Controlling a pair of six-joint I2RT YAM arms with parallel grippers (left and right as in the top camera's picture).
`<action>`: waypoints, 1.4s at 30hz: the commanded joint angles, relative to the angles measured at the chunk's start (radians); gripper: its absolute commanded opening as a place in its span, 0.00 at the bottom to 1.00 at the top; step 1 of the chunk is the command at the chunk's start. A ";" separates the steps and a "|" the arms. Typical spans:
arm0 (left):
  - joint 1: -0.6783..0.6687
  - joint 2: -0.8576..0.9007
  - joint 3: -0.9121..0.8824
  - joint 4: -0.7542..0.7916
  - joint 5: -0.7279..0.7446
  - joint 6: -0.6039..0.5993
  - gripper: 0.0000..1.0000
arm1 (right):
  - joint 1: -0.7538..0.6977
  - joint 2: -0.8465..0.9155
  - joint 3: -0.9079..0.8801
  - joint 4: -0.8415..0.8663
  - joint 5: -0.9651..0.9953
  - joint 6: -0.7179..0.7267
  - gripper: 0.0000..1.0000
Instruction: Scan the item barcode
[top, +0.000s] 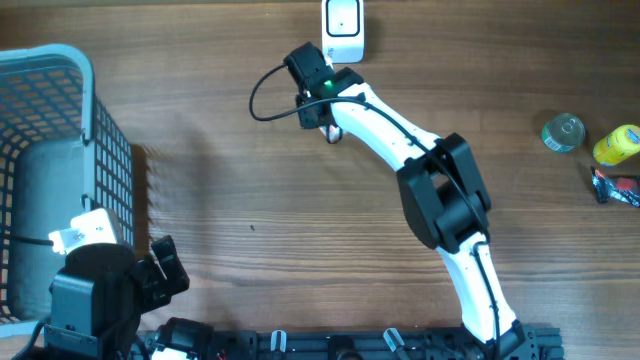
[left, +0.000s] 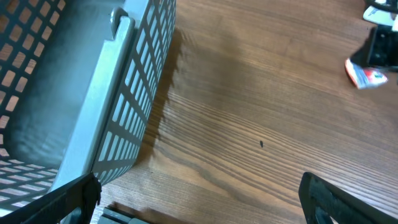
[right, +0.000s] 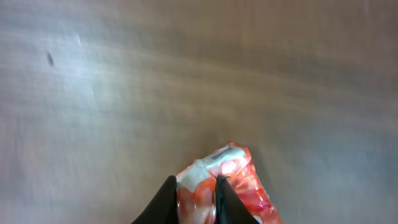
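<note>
Two arms work at a wooden surface (top: 250, 180). A white scanner (top: 343, 28) sits at its far edge. The right tool (right: 194, 199) is just in front of the scanner, on its near side. Its jaws are pressed together on the edge of a small red and white packet (right: 230, 177). Whether the packet rests on the surface or hangs clear of it cannot be told from these views.

The left tool (left: 199, 199) is well away from the scanner, near the left corner beside a grey basket (top: 60, 150). Its jaws are spread wide and hold nothing.

A can (top: 563, 132), a yellow bottle (top: 622, 145) and a dark packet (top: 615, 187) lie far to the right of the scanner.

The step in hand looks like briefly gripping the packet to shift or turn it. To do it well, the pinch should stay firm (the wrapper is thin and may slip or crumple). The barcode is not visible here, so the wrist may need to turn until the printed face shows.
</note>
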 joint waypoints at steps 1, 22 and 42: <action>0.004 -0.002 0.001 0.002 -0.010 -0.014 1.00 | -0.002 -0.124 -0.021 -0.109 -0.031 0.118 0.08; 0.004 -0.002 0.001 -0.002 0.020 -0.014 1.00 | -0.002 -0.301 -0.092 -0.265 -0.168 -0.428 1.00; 0.004 -0.002 0.001 -0.002 0.020 -0.013 1.00 | -0.001 -0.139 -0.267 -0.108 -0.185 -0.576 1.00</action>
